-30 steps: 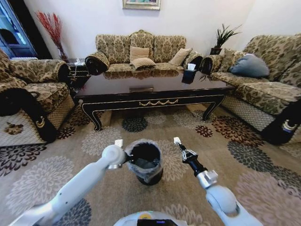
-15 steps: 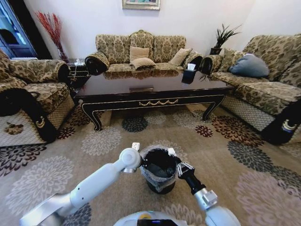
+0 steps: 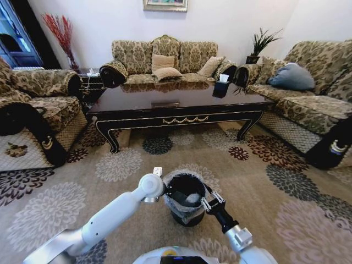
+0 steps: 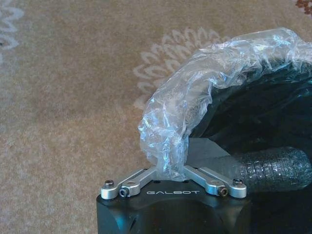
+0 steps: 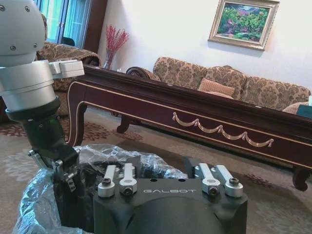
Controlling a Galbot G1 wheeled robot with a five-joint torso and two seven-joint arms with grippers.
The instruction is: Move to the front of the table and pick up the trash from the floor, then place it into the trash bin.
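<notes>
The black trash bin [image 3: 184,212] with its clear bag liner stands on the flowered floor [image 3: 264,181], a little way in front of the dark table [image 3: 181,104]. My left gripper [image 3: 166,191] is shut on the bin's lined rim [image 4: 170,122]; the right wrist view shows the left gripper [image 5: 66,170] clamped there. My right gripper [image 3: 206,196] hovers open over the bin's right rim. A small white piece of trash [image 3: 192,198] lies inside the bin.
Patterned sofas ring the table: one at the left [image 3: 33,110], one behind [image 3: 165,60], one at the right [image 3: 313,99]. A dark tissue box [image 3: 221,87] sits on the tabletop. Open carpet lies between bin and table.
The left arm carried the bin slightly right and nearer me. The right gripper, which held a white piece at its tips, came over the bin and opened; the piece now lies inside.
</notes>
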